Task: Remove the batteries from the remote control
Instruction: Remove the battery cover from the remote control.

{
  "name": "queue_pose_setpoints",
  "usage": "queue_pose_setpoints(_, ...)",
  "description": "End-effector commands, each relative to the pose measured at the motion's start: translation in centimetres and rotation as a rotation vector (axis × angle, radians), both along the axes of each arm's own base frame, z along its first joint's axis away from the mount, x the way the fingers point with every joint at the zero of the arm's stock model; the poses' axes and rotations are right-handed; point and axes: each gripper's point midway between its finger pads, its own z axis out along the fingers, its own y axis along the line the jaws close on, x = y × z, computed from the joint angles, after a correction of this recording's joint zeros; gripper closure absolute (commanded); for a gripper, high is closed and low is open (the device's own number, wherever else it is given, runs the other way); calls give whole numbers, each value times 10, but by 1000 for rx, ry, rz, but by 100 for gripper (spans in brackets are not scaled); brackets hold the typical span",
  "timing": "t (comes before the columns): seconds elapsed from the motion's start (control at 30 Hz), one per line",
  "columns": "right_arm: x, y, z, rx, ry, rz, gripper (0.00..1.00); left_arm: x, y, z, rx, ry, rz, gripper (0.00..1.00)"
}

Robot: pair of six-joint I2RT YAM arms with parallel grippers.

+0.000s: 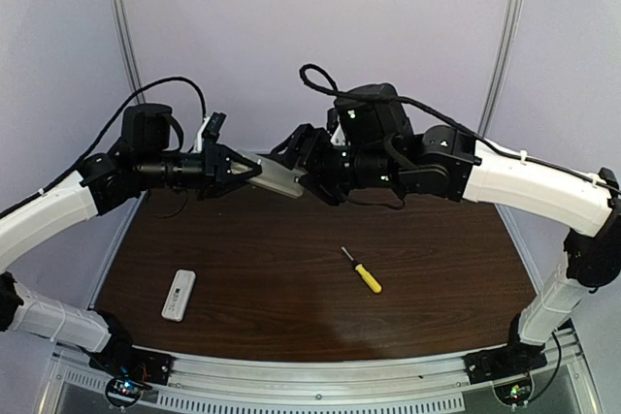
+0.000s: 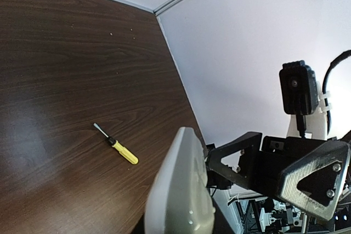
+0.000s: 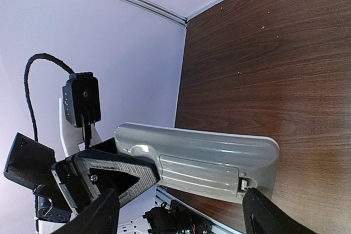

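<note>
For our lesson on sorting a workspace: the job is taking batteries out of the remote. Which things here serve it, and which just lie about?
In the job: slim grey plastic remote, held aloft by the left gripper; its battery cover, still on; open right gripper at its end.
Lying about: white remote and yellow-handled screwdriver, untouched on the brown table.

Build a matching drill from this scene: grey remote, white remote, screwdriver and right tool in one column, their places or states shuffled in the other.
Things:
1. grey remote
2. white remote
3. screwdriver
4. right tool

Places or states:
A. lying flat on the table, near the left arm
B. open, jaws astride the grey remote
C. up in the air, gripped by the left tool
D. lying on the table, yellow handle

Pairs: 1-C, 2-A, 3-D, 4-B
</note>
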Motion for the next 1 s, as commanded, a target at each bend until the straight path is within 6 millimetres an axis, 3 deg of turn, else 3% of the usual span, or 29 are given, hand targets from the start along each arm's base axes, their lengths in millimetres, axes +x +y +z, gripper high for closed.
queue_pose_setpoints(0.0, 5, 2, 3, -6, -26, -22, 22, -2, -3, 16, -21, -68, -24, 100)
queue_pose_setpoints(0.97, 12, 8, -23, -61, -8, -43, 26, -10, -5, 23, -31, -128, -78, 100)
